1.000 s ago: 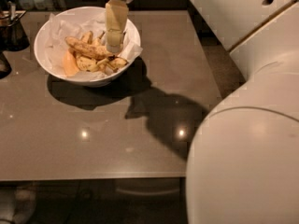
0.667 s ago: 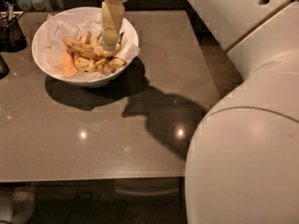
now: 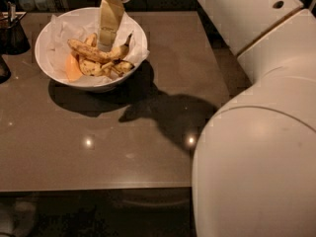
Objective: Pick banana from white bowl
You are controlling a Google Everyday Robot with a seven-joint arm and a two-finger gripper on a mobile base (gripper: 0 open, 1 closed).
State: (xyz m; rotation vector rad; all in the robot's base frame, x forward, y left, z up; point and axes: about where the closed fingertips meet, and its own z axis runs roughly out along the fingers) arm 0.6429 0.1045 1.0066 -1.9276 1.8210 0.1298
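Fingers (image 3: 109,23) come down from the top edge as one pale slab, and from my screen I cannot tell whether they are spread or pressed together. I place the gripper (image 3: 105,46) higher than the white bowl's rim, with the tip well clear of the banana (image 3: 89,50). That banana is the topmost one on the heap. It lies roughly crosswise under the tip, spotted and yellow, with one end toward the bowl's left side and the other running right toward a dark stem (image 3: 129,37) that points up. I read tip and peel as apart, so there is no grasp.

The bowl sits at the far left of the brown table (image 3: 98,152), lined with crinkled white paper (image 3: 58,29) that rises above the rim. Under the top banana I see more browned bananas (image 3: 111,67) piled together, and a pale orange piece (image 3: 73,69) against the left wall. A small dark container (image 3: 12,36) stands just left of the bowl, apart from it, with thin items sticking out. The robot's white arm (image 3: 256,147) fills the right side of my view.
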